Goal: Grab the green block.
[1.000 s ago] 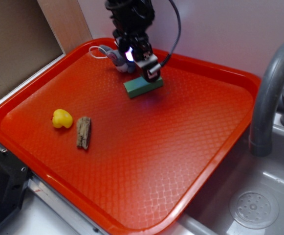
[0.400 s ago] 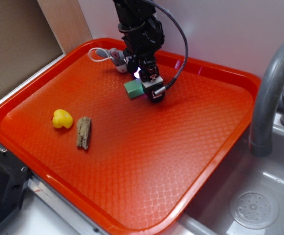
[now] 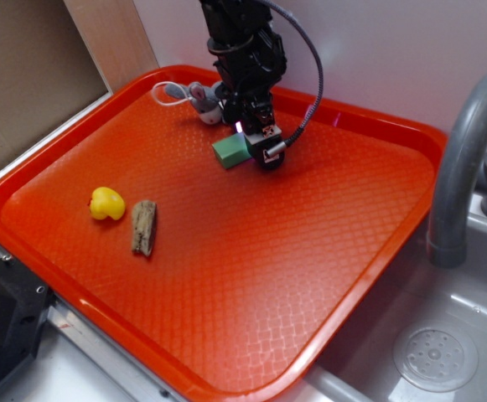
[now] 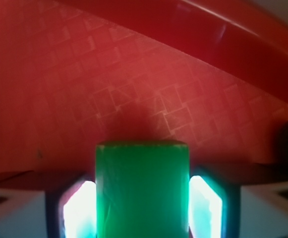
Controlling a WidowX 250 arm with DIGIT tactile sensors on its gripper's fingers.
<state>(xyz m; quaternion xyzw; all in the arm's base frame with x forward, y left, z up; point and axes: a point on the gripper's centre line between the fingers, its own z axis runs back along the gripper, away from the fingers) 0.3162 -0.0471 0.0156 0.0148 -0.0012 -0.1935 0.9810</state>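
The green block (image 3: pixel 230 151) lies on the red tray (image 3: pixel 226 276) near its back edge. My gripper (image 3: pixel 256 152) is lowered over the block's right end, one finger on each side, and the left end sticks out. In the wrist view the green block (image 4: pixel 142 193) fills the space between the two lit pads (image 4: pixel 79 208) of my gripper (image 4: pixel 142 203). The pads stand close beside its sides and the jaws look open around it. The block rests on the tray.
A grey plush mouse (image 3: pixel 199 99) lies just behind the gripper by the tray's back rim. A yellow duck (image 3: pixel 106 203) and a brown wood piece (image 3: pixel 143 226) lie at the tray's left. A grey faucet (image 3: pixel 465 151) and sink (image 3: pixel 436 352) are at the right.
The gripper has come down from above the block and now straddles its right end. The block has turned slightly and shows less of its length.
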